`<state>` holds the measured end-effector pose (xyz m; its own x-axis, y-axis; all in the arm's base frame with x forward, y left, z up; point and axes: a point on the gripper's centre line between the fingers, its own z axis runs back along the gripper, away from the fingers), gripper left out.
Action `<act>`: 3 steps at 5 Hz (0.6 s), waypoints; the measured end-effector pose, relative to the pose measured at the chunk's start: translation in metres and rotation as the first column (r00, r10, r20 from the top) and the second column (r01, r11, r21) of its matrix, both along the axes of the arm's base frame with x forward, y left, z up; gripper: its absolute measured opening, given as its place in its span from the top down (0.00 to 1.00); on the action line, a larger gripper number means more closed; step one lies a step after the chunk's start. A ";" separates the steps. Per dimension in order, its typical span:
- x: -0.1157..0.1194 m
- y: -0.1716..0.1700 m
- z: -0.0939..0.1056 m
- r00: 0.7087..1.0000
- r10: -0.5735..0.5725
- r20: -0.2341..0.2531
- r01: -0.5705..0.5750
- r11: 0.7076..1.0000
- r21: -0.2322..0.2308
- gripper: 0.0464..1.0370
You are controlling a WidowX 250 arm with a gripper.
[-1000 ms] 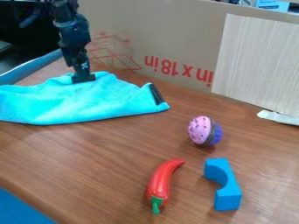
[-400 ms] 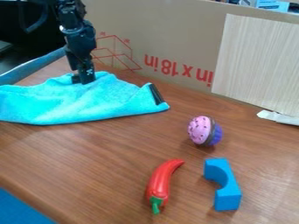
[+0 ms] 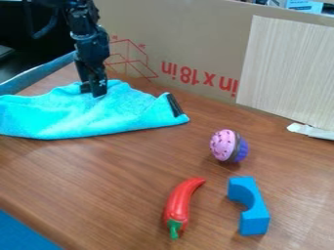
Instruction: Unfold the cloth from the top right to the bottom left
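My claw (image 3: pixel 93 91) is down at the cloth (image 3: pixel 88 114), upper left of the frame; its opening and hold I can't tell.

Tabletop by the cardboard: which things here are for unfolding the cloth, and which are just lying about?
Part of the job:
turquoise cloth, lying on the table
black gripper, at the cloth's far edge

Just lying about:
red toy pepper with a green stem
pink and purple toy cupcake
blue block with a curved notch
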<state>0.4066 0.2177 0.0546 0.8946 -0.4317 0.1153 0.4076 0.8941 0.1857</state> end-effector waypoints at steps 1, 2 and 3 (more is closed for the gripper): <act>0.001 0.003 -0.008 1.000 0.018 -0.013 -0.017 1.000 0.010 0.08; 0.001 0.006 -0.009 0.999 0.036 -0.017 -0.036 0.999 0.022 0.36; 0.002 0.005 -0.009 0.999 0.046 -0.021 -0.046 0.999 0.012 0.66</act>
